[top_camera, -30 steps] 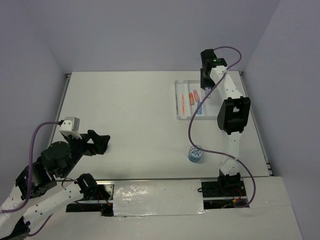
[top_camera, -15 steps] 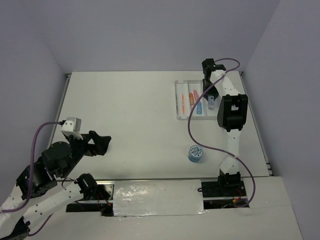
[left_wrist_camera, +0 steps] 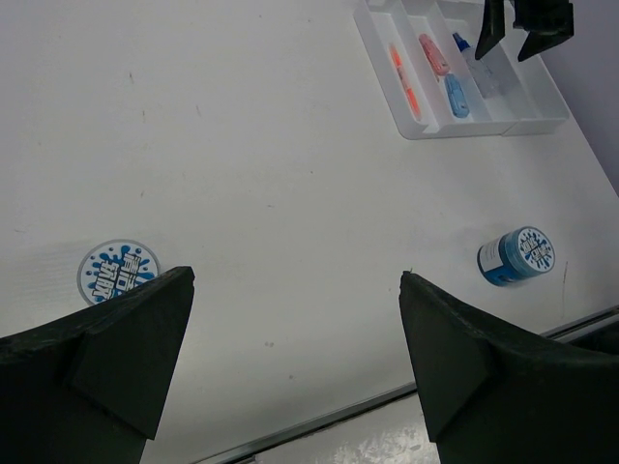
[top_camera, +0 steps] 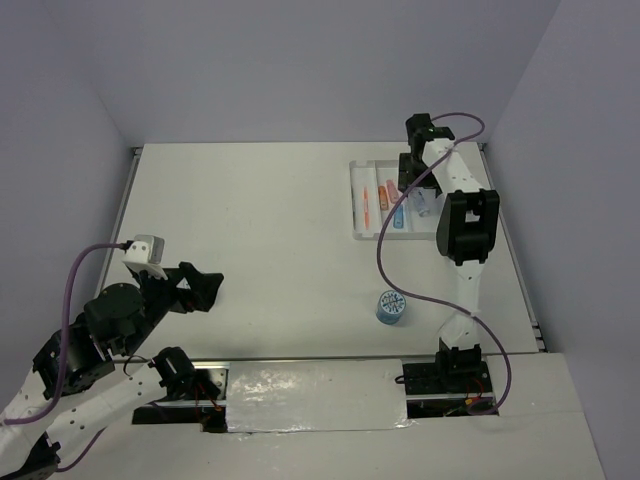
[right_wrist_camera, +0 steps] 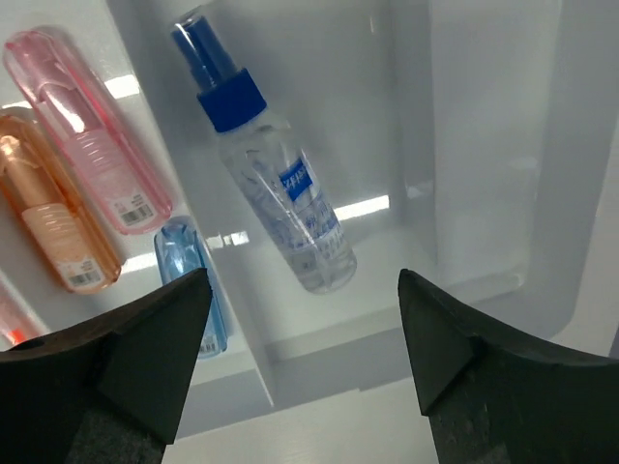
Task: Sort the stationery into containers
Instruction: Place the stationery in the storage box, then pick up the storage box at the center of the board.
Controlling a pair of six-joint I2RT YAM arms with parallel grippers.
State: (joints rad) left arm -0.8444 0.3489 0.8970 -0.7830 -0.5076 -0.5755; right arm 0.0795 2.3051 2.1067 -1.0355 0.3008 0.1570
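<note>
Over at about 1 o'clock on the counter (top_camera: 260, 220), the right pincer (right_wrist_camera: 302, 277) hangs with its jaws apart, holding nothing, directly above the white tray (top_camera: 357, 200). The blue-capped bottle (right_wrist_camera: 276, 198) lies slantwise in its compartment, clear of both jaws. Next door lie the pink capsule (right_wrist_camera: 87, 135), orange capsule (right_wrist_camera: 53, 227) and blue capsule (right_wrist_camera: 193, 280).

My worry is the lift-off. The jaws sit low, and a sideways swing could clip a ridge or shove the bottle askew. The arm's purple cable (top_camera: 381, 250) also droops across the tray and might drag on something.

One blue roll (top_camera: 391, 307) waits at around 4 o'clock, standing upright with its round face up. Another roll (left_wrist_camera: 118, 272) sits flat near 8 o'clock, just beside the left pincer (left_wrist_camera: 295, 290), which is spread wide and empty. That low, flat shape may slip a grip.
</note>
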